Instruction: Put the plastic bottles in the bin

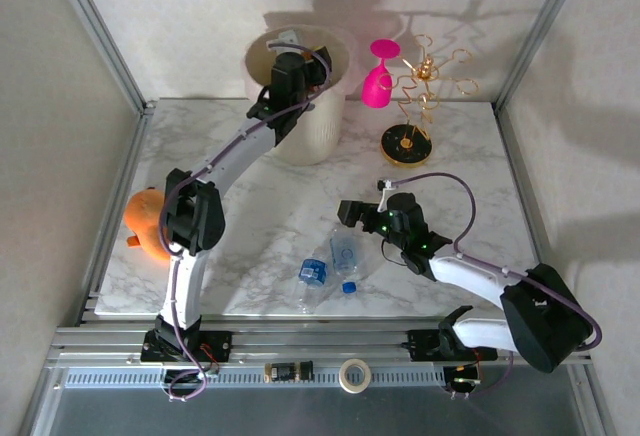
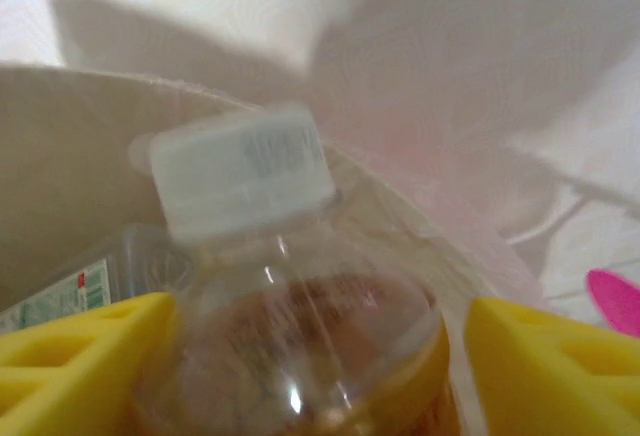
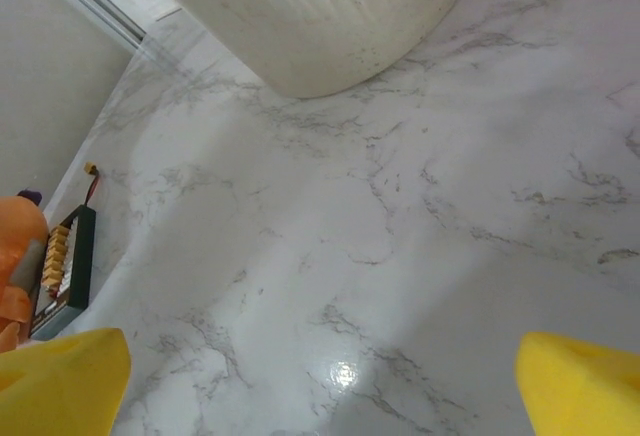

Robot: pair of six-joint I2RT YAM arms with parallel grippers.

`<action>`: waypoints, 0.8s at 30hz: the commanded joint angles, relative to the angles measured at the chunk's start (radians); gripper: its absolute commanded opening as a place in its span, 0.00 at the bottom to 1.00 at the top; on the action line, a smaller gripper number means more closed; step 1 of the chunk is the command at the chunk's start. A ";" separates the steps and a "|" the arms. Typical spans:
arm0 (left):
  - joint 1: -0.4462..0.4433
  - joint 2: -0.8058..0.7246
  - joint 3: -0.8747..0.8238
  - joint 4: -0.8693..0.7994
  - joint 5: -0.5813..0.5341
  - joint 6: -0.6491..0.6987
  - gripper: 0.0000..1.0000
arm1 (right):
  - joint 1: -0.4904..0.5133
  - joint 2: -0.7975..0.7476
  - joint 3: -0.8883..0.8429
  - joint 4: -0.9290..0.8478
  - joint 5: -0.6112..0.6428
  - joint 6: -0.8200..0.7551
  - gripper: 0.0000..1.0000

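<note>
Over the bin [image 1: 318, 141] at 12 o'clock on the desk [image 1: 480, 156], the left jaws stand parted around a brown-tinted bottle [image 2: 300, 296], one pad [image 2: 540, 366] clear of it. The right jaws gape empty near two clear bottles [image 1: 346, 254] at 6 o'clock. These look light, slick and crushable, so grip mid-body.

The top camera looks steeply down from the near edge over the whole marble table [image 1: 480, 156]. The left wrist camera sits at the mouth of the bin [image 1: 310, 131], very close to a bottle [image 2: 290, 336]. The right wrist camera looks low across the marble toward that bin's base.
</note>
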 commanded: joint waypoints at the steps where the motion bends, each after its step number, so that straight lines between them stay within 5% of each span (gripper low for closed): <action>1: 0.008 -0.015 0.056 -0.015 -0.008 0.000 0.96 | 0.008 -0.026 -0.031 -0.043 0.027 0.008 0.99; 9: 0.007 -0.145 -0.045 -0.005 0.103 -0.021 0.99 | 0.030 -0.046 -0.051 -0.087 -0.005 0.003 0.99; 24: 0.002 -0.732 -0.922 0.469 0.235 -0.202 1.00 | 0.192 0.003 0.008 -0.285 -0.058 -0.003 0.99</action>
